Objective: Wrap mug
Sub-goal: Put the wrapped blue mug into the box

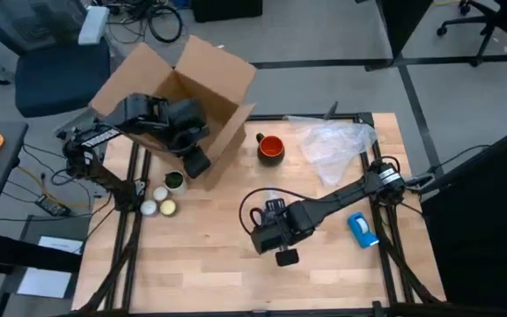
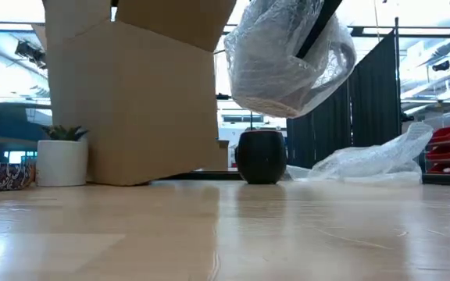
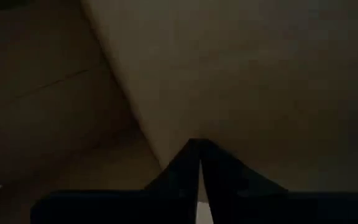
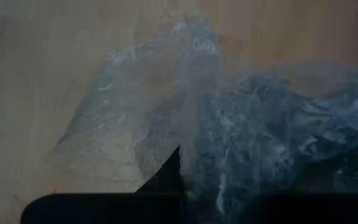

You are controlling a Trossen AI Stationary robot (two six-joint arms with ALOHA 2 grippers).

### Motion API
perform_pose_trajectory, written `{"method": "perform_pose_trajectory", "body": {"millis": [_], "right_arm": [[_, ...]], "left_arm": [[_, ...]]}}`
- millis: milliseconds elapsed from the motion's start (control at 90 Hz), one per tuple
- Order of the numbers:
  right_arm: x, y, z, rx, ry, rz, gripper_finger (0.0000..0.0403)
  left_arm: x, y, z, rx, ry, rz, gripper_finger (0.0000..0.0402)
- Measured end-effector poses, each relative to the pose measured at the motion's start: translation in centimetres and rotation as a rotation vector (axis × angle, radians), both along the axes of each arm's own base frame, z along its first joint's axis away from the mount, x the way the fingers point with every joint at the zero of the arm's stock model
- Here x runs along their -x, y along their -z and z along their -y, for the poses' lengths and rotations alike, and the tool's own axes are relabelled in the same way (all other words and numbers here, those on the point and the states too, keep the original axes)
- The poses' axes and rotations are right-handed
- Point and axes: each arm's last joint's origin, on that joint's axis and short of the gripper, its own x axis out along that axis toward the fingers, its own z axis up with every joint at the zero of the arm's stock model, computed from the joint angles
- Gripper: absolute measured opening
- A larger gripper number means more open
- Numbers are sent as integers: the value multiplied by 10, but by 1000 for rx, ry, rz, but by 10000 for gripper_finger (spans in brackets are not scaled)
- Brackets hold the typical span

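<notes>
High view: the mug [image 1: 271, 148] sits upright on the pale wooden table [image 1: 209, 264], its bright orange inside facing up and its dark handle turned toward the cardboard box [image 1: 183, 84]. The box stands just beside the mug, flaps open. On the mug's other side, near it, lies a crumpled heap of clear bubble wrap [image 1: 331, 145]. Farther from the mug, past the box's near corner, a small potted plant [image 1: 174, 181] and three little round white tubs [image 1: 160, 201] stand together. A blue tape dispenser [image 1: 363, 229] lies well apart from the mug, toward the table's right edge.

My right gripper [image 1: 282, 249] hangs over the middle of the table, well in front of the mug, clenched on a bunched piece of bubble wrap [image 2: 283, 58] that the low view shows lifted clear of the wood. My left gripper [image 3: 199, 180] is down inside the box with its fingers pressed together on nothing, a brown wall close ahead.

Around the table the floor is grey, with black line markings beyond the mug. A blue office chair [image 1: 55, 66] stands beyond the box. In the low view, dark curtains [image 2: 381, 117] hang behind the mug.
</notes>
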Motion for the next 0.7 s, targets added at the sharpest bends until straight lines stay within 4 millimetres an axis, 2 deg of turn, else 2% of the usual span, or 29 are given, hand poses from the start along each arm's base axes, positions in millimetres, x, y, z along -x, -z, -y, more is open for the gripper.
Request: {"method": "perform_pose_trajectory", "body": {"millis": [367, 533, 700], "right_arm": [[7, -6, -2, -3, 20, -3, 4], [17, -15, -11, -20, 29, 9, 3], [32, -33, -23, -32, 3, 73, 3]], "left_arm": [[-3, 0, 30, -55, 191, 0, 0], [-3, 0, 29, -125, 170, -10, 0], [-3, -1, 25, -260, 117, -18, 0]]}}
